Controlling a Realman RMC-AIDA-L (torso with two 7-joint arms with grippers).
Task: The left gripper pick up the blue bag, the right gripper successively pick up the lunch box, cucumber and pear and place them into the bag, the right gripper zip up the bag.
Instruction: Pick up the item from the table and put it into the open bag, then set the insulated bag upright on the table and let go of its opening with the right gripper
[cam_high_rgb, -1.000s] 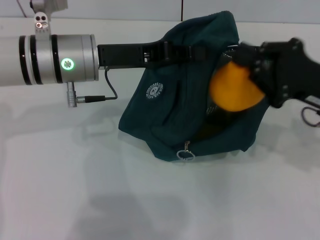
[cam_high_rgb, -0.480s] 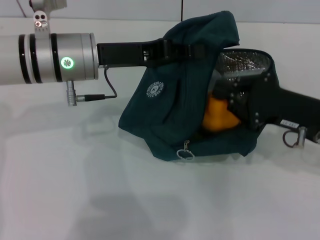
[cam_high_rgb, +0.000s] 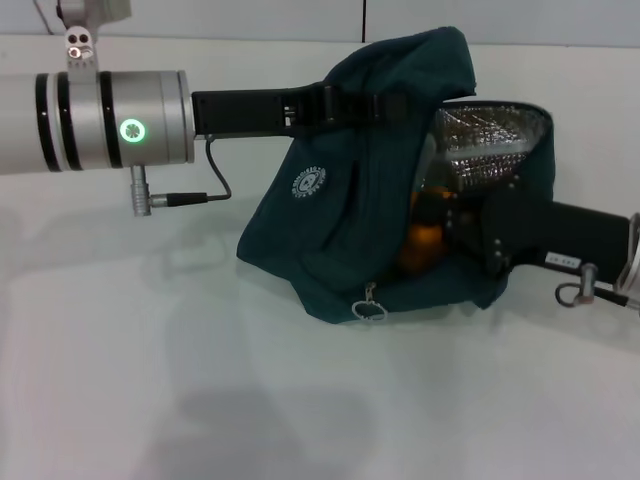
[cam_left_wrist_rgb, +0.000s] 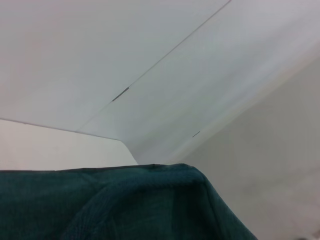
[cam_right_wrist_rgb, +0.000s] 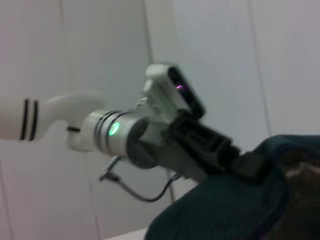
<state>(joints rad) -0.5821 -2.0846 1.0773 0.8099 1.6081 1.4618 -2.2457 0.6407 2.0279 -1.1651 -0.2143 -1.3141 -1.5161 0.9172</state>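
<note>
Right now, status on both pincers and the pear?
Left pincer holds blue bag up by its top. Right pincer inside the bag mouth. Pear inside. Nothing blocking.

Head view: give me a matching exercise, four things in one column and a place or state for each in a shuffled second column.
Things:
1. blue bag
2. pear
3. left gripper
4. right gripper

Places or states:
A. orange, down inside the opening
B. reaches in from the bag's open side
C. held up with its foil lining showing
D. at the bag's top edge

Pairs: 1-C, 2-A, 3-D, 4-B
</note>
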